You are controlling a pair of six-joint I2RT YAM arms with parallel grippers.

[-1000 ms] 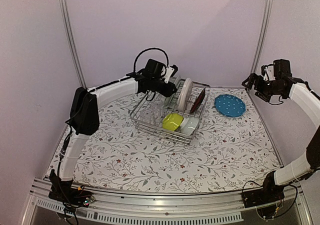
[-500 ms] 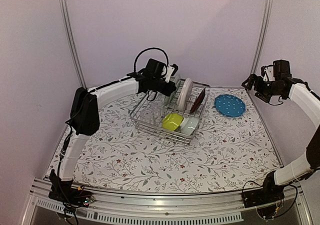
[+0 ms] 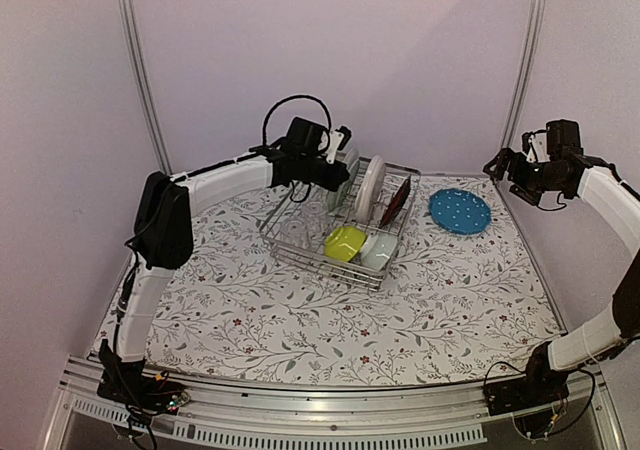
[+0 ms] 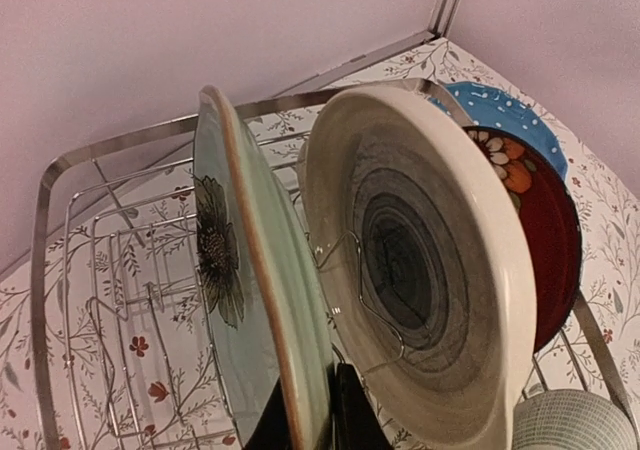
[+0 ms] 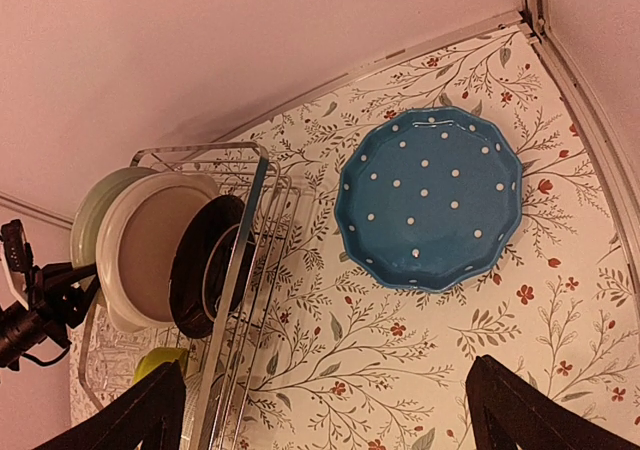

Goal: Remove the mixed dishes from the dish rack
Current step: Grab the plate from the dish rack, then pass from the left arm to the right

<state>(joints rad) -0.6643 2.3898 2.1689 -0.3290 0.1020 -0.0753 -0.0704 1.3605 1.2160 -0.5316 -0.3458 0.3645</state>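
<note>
- Our left gripper [image 4: 308, 422] is clamped on the rim of the green plate [image 4: 225, 270] at the bottom of the frame. The plate stands upright in the rack [image 4: 45, 270].
- Only the left wrist view shows that plate's flower print. The white plate [image 4: 420, 260] is just beside it and the red plate [image 4: 545, 230] is behind.
- Our right gripper [image 5: 330, 420] has its fingers wide apart. The blue plate [image 5: 430, 200] lies flat on the table [image 5: 400, 370], upper right in its view.
- The top view alone shows the yellow bowl [image 3: 345, 242] and pale bowl [image 3: 378, 251] side by side at the rack's lower end.
- Since a second ago our left arm has edged up, and the dishes have not moved.
</note>
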